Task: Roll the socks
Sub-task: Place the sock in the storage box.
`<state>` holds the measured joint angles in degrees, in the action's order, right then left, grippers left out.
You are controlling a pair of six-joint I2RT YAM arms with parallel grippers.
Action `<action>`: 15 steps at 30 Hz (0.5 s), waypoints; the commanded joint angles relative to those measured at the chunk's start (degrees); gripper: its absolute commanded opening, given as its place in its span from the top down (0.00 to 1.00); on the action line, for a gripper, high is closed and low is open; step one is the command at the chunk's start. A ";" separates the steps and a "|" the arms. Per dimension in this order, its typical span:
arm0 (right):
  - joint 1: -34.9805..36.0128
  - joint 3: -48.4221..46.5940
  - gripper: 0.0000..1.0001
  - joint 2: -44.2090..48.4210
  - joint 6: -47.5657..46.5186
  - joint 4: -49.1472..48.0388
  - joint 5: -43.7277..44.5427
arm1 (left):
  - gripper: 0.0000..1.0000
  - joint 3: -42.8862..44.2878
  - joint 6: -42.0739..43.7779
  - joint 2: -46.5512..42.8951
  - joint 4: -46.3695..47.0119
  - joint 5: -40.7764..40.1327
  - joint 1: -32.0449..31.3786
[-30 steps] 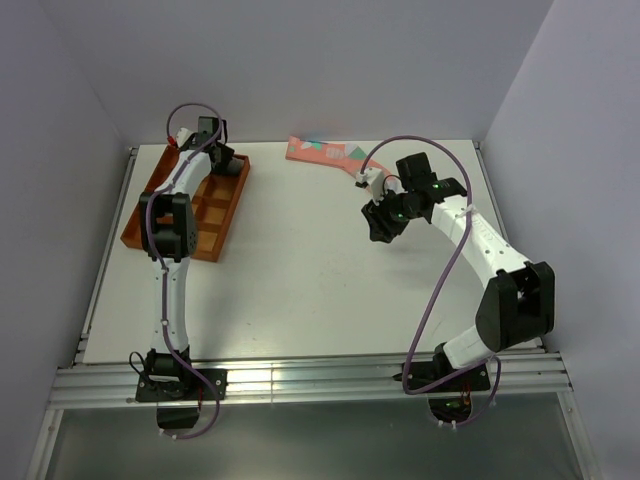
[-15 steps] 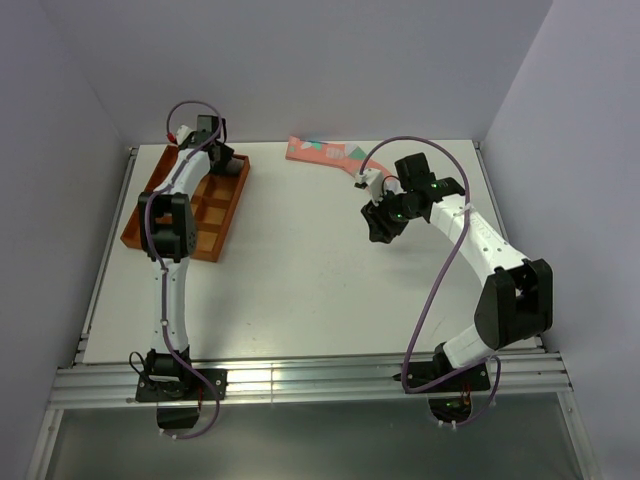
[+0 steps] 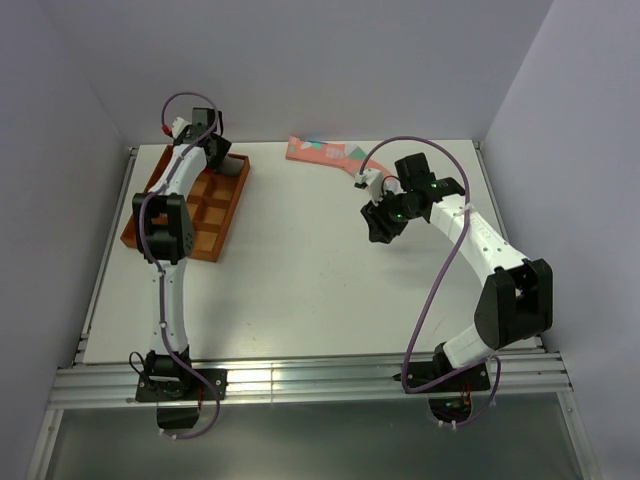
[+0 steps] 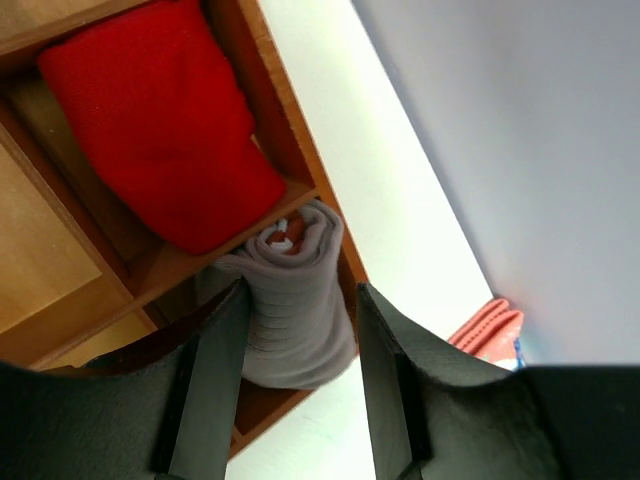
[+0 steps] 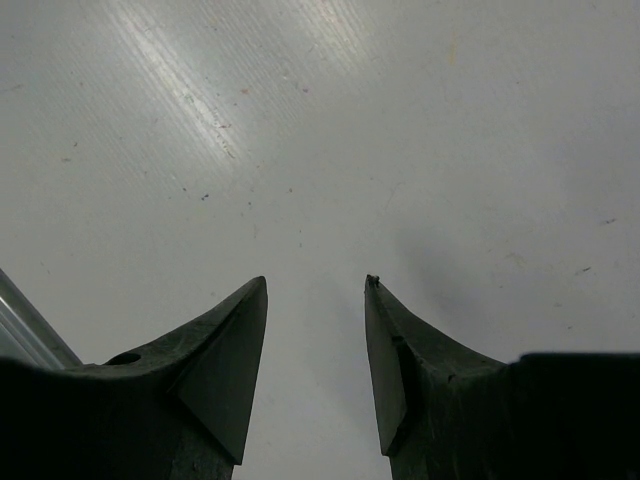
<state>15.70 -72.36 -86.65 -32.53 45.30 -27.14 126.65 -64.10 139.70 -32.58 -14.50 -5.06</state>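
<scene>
1. Just changed: a lift of the left gripper (image 3: 212, 148) up and toward the far side, off the far end of the tray (image 3: 228, 210); jaws spread, pinching nothing; through the gap in the wrist view, the grey sock (image 4: 300, 335), rolled and lying in the tray's far right corner compartment.
2. In the next compartment along: the red sock (image 4: 160, 130), also bundled; kept from the grey sock by a wooden divider (image 4: 250, 225).
3. Means, as a judgement, two of the three socks rolled and stowed; leaves only the pink sock (image 3: 325, 154), flat and unrolled at the far edge of the table (image 3: 300, 290), right of the tray.
4. Right gripper (image 5: 315, 285): jaws spread over bare table, gripping nothing; hovers just near of the pink sock's right end; looks well placed for the last roll.
5. Against the frame a second ago: left gripper then low over the tray's far compartments, now higher and farther back, with jaws a touch wider; right arm, pink sock and tray unmoved.
</scene>
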 commanded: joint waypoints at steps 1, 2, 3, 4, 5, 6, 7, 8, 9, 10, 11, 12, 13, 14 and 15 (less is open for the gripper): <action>-0.50 -2.53 0.49 0.43 -0.43 0.23 -0.99 | 0.49 0.27 1.16 -6.45 0.50 -1.14 -0.30; -0.50 -2.44 0.49 0.52 -0.34 0.23 -1.08 | 0.50 0.00 1.17 -6.80 0.58 -1.14 -0.39; -0.50 -2.44 0.49 0.61 -0.51 0.23 -1.25 | 0.49 -0.17 1.25 -7.07 0.85 -0.97 -0.39; -0.50 -2.52 0.49 0.52 -0.43 0.32 -1.34 | 0.50 -1.05 1.51 -7.59 1.02 -0.62 -0.48; -0.50 -2.53 0.49 0.61 -0.34 0.40 -1.43 | 0.50 -1.32 1.52 -7.77 1.11 -0.44 -0.48; -0.50 -2.53 0.49 0.43 -0.25 0.49 -1.43 | 0.50 -1.58 1.78 -7.69 1.37 0.26 -0.48; -0.50 -2.61 0.49 0.52 -0.34 0.75 -1.52 | 0.51 -2.02 1.96 -7.51 1.55 0.52 -0.48; -0.50 -2.44 0.49 0.61 -0.34 0.84 -1.60 | 0.51 -2.20 2.13 -7.25 1.73 0.88 -0.39; -0.50 -2.18 0.49 0.69 -0.25 0.58 -1.52 | 0.52 -2.46 2.39 -7.16 1.99 1.23 -0.48; -0.50 -1.91 0.49 1.04 -0.34 0.49 -1.43 | 0.53 -2.98 2.14 -6.55 2.25 1.93 -0.48; -0.50 -1.74 0.49 1.13 -0.34 0.49 -1.34 | 0.54 -3.86 2.13 -6.46 2.86 2.46 -0.48; -0.50 -1.47 0.49 1.22 -0.42 0.41 -1.17 | 0.54 -4.56 1.87 -6.37 3.31 2.98 -0.48; -0.50 -1.38 0.49 1.14 -0.34 0.40 -1.08 | 0.55 -6.22 1.26 -6.19 4.35 4.12 -0.48; -0.50 -1.21 0.49 1.13 -0.42 0.40 -0.99 | 0.55 -7.02 1.08 -6.28 4.89 4.22 -0.56; -0.50 -1.21 0.49 1.22 -0.34 0.32 -0.82 | 0.55 -7.73 0.82 -6.45 5.24 4.13 -0.74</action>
<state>15.70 -72.36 -86.65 -32.53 45.43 -27.70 121.21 -63.48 135.46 -29.36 -12.29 -5.17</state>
